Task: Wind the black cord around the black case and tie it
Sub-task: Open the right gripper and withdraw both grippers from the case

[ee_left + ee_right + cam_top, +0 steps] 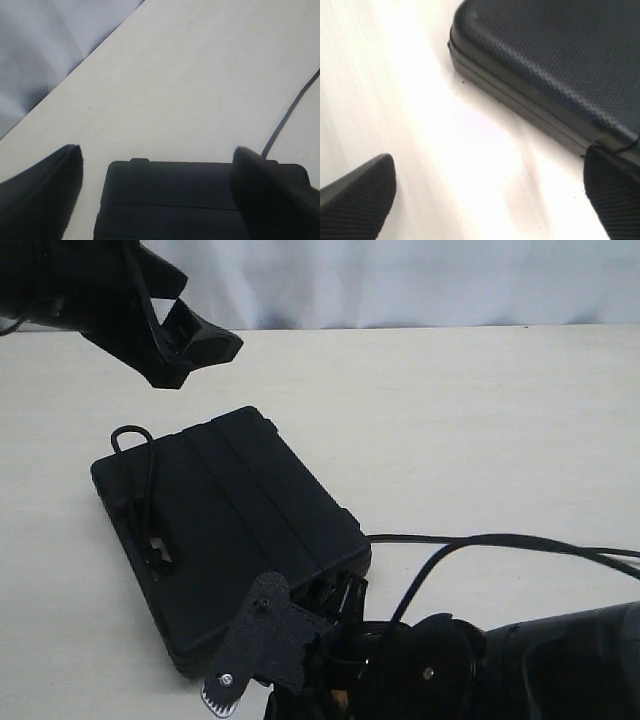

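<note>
The black case (240,510) lies flat and skewed on the pale table. On its left part lies the black cord (148,480): it loops past the far-left corner and runs down to the handle cut-out. My left gripper (195,355) hangs open above and behind the case, holding nothing; its wrist view shows the case (190,200) below the gripper (157,152). My right gripper (290,635) stands open at the case's near corner. Its wrist view has bare table between the gripper (489,157) fingers and the case (555,65) beside one finger (612,190).
A thin black line (500,540) runs from the case's right corner off to the right, also seen as a line (292,112) in the left wrist view; cord or arm cable, I cannot tell. A white curtain (400,280) hangs behind the table's far edge.
</note>
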Robot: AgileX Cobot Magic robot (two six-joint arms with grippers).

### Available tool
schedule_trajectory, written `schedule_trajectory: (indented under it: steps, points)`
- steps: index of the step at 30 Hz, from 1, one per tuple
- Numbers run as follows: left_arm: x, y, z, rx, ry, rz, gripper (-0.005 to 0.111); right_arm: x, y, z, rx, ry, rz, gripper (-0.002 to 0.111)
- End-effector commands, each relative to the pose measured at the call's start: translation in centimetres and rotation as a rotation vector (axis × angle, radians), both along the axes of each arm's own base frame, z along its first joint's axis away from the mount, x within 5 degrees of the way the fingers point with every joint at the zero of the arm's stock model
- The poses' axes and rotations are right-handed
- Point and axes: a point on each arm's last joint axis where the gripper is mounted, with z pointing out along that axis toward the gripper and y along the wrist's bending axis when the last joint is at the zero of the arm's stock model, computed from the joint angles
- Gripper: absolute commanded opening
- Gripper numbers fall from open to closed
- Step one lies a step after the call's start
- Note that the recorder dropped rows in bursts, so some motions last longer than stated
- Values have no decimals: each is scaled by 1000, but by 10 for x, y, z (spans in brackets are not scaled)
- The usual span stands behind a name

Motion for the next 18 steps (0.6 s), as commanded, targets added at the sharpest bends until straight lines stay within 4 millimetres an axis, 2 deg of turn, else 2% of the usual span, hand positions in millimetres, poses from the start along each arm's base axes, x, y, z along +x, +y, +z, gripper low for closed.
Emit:
schedule_trajectory:
  steps: [1,4,6,9,14,16,18]
  points:
    - [1,3,3,-30,26,77,75,3,-3,12,37,-31,-22,94]
    - [3,7,1,-33,68,149,75,14,-11,30,87,-90,-74,94]
    - [3,10,-2,-29,98,204,75,32,-21,38,103,-95,-154,94]
    - [4,13,-5,-48,145,275,75,75,-52,44,66,-129,-354,90]
    - [1,13,-8,-36,199,265,75,142,-114,58,-147,-178,-736,67]
    - [0,14,-9,-30,208,279,75,162,-136,65,-271,-106,-818,66]
    - [2,16,-10,-17,211,306,75,176,-156,71,-399,38,-875,66]
